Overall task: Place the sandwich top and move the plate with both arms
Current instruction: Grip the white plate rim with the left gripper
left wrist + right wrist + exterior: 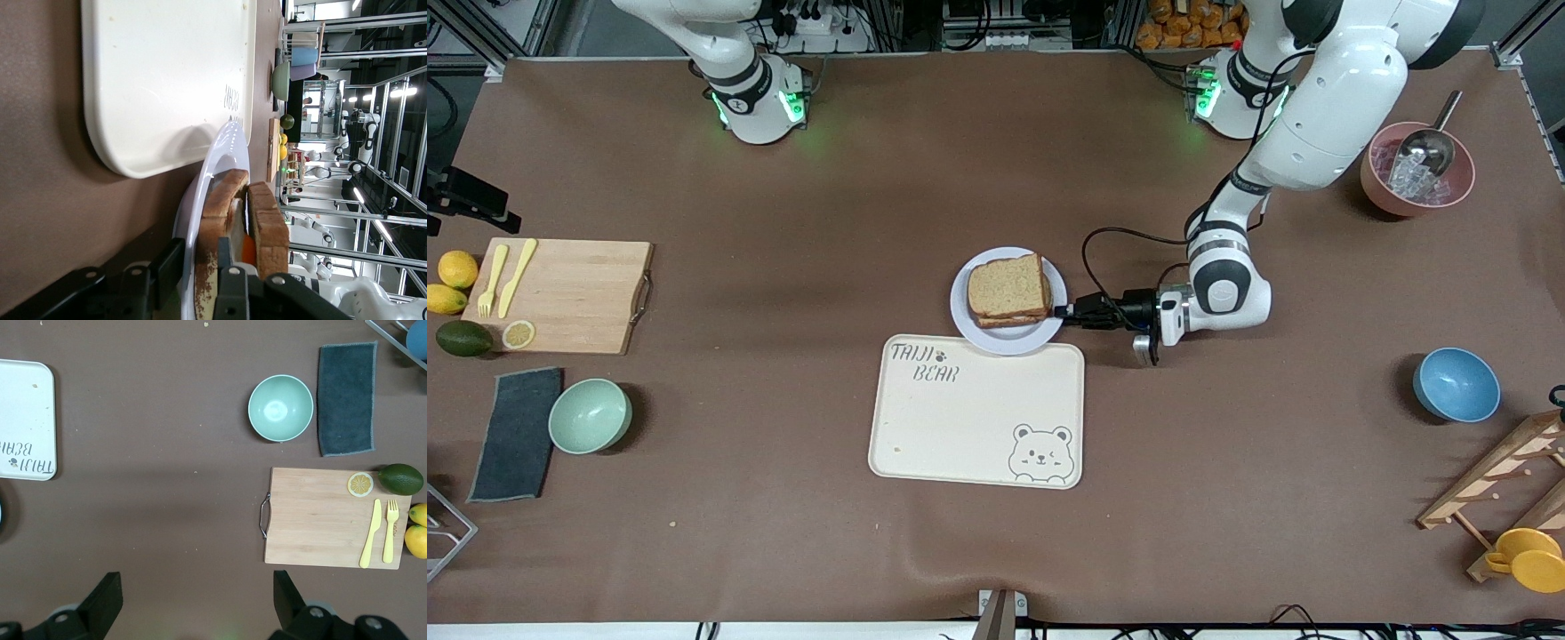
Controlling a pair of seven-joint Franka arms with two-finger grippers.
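Already the sandwich top (1008,286) caps the stack on the plate (964,307), so the left hand (1064,311) straddles the rim at three o'clock, while the right hand (193,603) waits spread wide above the table (783,533).

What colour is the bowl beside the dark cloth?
Pale mint green bowl, clearest in the right wrist view.

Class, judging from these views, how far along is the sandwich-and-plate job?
Done: the plain brown bread slice tops the sandwich on the round pale plate. At hand: the left gripper is at the plate's rim, jaws around it. Left: the right gripper waits open above the table; the plate overlaps the cream bear-printed tray.
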